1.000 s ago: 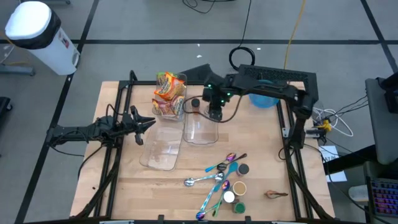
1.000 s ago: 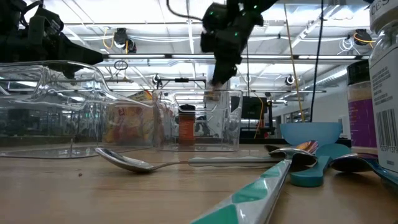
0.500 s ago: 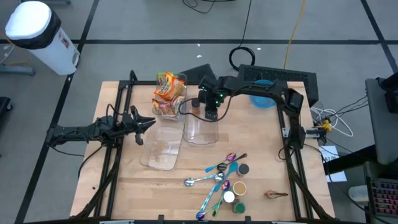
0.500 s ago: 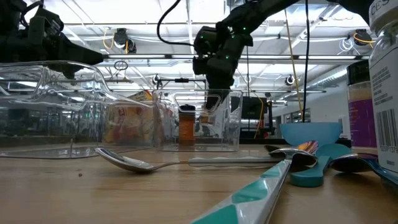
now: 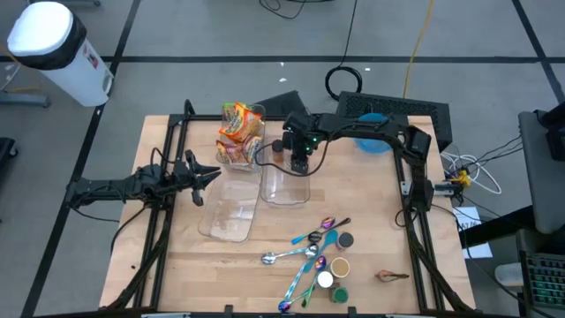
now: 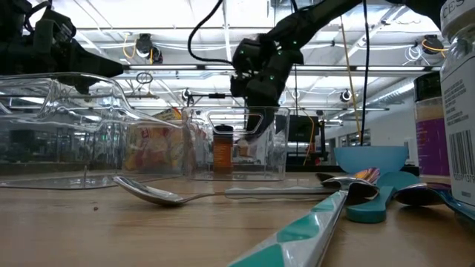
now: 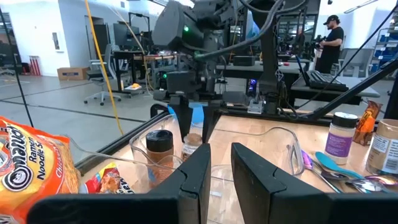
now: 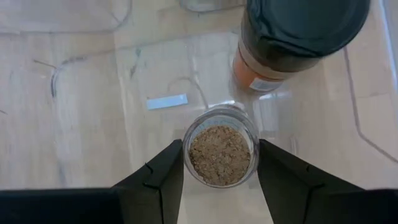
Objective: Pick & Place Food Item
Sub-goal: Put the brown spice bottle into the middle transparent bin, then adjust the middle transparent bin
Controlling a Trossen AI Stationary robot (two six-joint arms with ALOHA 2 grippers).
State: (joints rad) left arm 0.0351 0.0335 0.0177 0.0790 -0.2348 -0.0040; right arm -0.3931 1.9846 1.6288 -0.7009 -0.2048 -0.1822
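Note:
My right gripper (image 5: pixel 298 163) points down into an open clear plastic container (image 5: pixel 284 190) at the table's middle far side. It is shut on a small lidless jar of brown granules (image 8: pixel 222 154). An orange spice jar with a dark lid (image 8: pixel 297 37) stands close beside it inside the same container, and also shows in the low view (image 6: pixel 223 148). Ramen noodle packets (image 5: pixel 240 132) sit in a second clear container to the left. My left gripper (image 5: pixel 201 181) hangs open and empty at the table's left. My right gripper pinches the small jar's round wall just below its open rim (image 8: pixel 186 155) between its two fingers, one on each side. The fingers come from above, pointing down. The jar is upright inside the clear container; whether its bottom rests on the container's floor I cannot tell.
Another clear container (image 5: pixel 228 216) lies flat left of the middle. A blue bowl (image 5: pixel 375 140) is at the far right. Several spoons (image 5: pixel 309 247) and small jars (image 5: pixel 335 265) lie near the front edge, with a small brown item (image 5: pixel 388 276) to their right.
My right gripper has gone a little toward the table's left edge and down into the clear container, carrying the small jar upright, beside the dark-lidded spice jar.

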